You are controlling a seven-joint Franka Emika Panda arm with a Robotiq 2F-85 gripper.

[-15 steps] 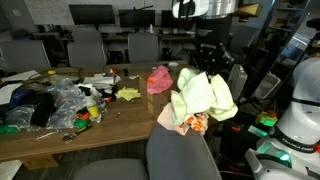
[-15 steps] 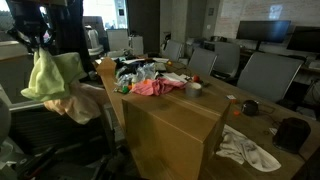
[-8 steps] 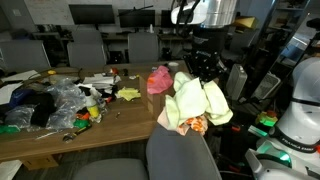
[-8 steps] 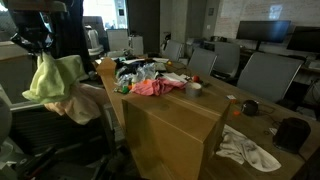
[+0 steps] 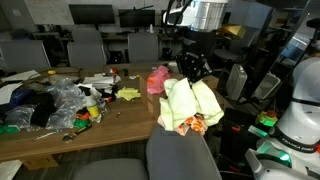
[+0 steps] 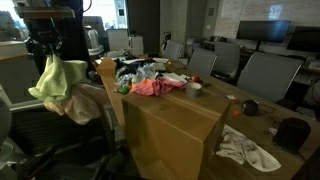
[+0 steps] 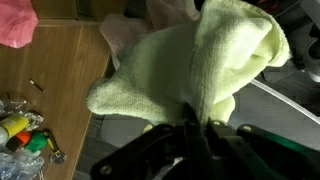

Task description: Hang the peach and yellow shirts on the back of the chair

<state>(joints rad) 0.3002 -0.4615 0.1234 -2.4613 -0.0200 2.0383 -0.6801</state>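
Currently my gripper [image 7: 196,130] has its jaws pressed together, pinching a fold of the yellow shirt [image 7: 215,60]. In the wrist view the cloth is bunched right at the fingers and drapes away from them. Peach shirt [image 5: 197,124] lies over the chair back under the yellow one, orange print showing at the bottom. The yellow shirt hangs right at the top of the chair [image 5: 185,155] back, off the end of the wooden table [image 5: 60,140]; touching or not, can't tell. Wrist view gives only a pale corner of peach behind the yellow, plus the pink-red cloth [image 7: 15,25] on the tabletop. An exterior view adds a white cloth [image 6: 245,150] lying on a dark tabletop, seen nowhere else.
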